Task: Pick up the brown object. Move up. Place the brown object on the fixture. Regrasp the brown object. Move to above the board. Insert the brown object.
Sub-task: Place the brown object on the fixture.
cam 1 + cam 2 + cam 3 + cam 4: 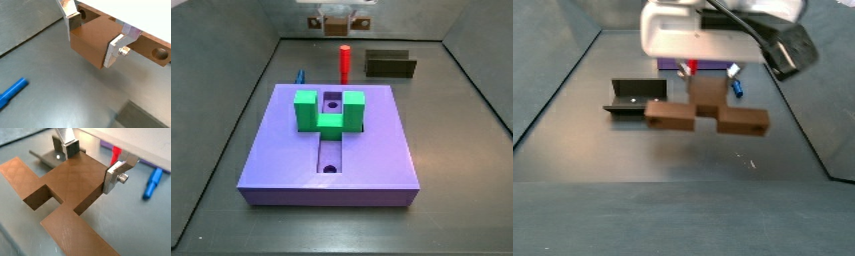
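Grey floor, dark walls. I see the gripper [708, 88] at upper centre in a side view, clamped on the brown object [707, 108], lifted off the floor. Fixture [636, 96] sits upper right; the board [331, 150] fills mid-frame in a side view.

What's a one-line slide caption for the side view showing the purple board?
Gripper holds the brown object at the far wall, beyond the purple board, red peg and dark fixture.
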You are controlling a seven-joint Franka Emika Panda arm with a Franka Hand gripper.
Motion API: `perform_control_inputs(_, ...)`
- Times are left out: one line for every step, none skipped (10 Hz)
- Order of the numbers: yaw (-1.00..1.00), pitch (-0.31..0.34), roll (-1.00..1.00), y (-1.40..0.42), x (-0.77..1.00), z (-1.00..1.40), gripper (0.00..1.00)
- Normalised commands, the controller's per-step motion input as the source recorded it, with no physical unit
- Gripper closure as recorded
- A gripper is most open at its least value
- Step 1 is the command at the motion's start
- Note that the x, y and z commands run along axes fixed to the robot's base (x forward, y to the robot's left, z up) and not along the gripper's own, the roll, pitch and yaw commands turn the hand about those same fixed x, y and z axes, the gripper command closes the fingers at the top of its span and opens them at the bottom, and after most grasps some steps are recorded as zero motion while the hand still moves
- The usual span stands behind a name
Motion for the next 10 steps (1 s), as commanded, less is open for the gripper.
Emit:
perform_control_inputs(-0.04, -0.054, -0.47, -0.32, 0.77, 0.23, 1.00)
perform_control_inputs(-0.05, -0.100, -0.57, -0.23, 0.76, 0.23, 1.00)
perform_control_inputs(-0.07, -0.189, -0.60, -0.23, 0.65, 0.23, 1.00)
perform_control_inputs(-0.06, -0.149, -0.58, -0.22, 0.70, 0.18, 1.00)
perform_control_inputs(-0.06, -0.057, -0.55, -0.20, 0.82, 0.12, 1.00)
perform_control_inputs(-0.23, -0.229, -0.59, -0.19, 0.72, 0.11, 1.00)
perform_control_inputs(-0.18, -0.183, -0.53, -0.18, 0.79, 0.04, 1.00)
perform_control_inputs(-0.11, -0.009, -0.49, -0.19, 0.89, 0.00, 1.00)
perform_control_inputs(-0.07, 0.000, -0.45, -0.23, 0.83, 0.00, 1.00)
perform_control_inputs(-0.07, 0.000, -0.43, -0.24, 0.88, 0.00, 1.00)
